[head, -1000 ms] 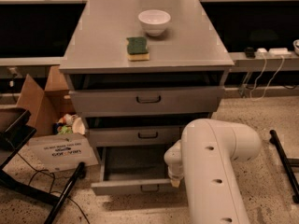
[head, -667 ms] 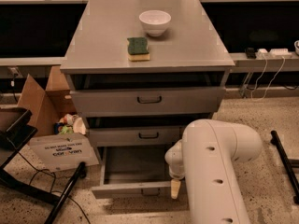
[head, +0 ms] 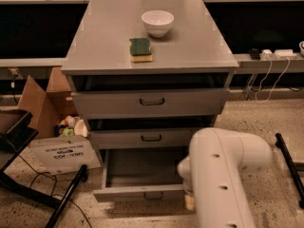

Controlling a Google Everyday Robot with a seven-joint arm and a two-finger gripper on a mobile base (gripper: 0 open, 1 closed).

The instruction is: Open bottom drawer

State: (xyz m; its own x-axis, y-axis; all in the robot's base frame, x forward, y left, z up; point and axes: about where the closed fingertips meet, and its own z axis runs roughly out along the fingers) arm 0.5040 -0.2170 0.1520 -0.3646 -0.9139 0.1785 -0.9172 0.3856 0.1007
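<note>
Hand (head: 190, 202) beside open bottom drawer (head: 142, 193), mostly hidden behind arm (head: 223, 175) | grip: cannot tell

A white bowl (head: 157, 23) stands at the upper centre of the frame on the grey desk (head: 109, 37), with a green-and-yellow sponge (head: 141, 49) lying just in front of it, apart. At the left an open cardboard box (head: 40, 101) leans behind a white printed carton (head: 64, 151), and black stand legs (head: 28, 184) cross the lower left corner. The pincer (head: 189, 202) hangs low, right of centre
</note>
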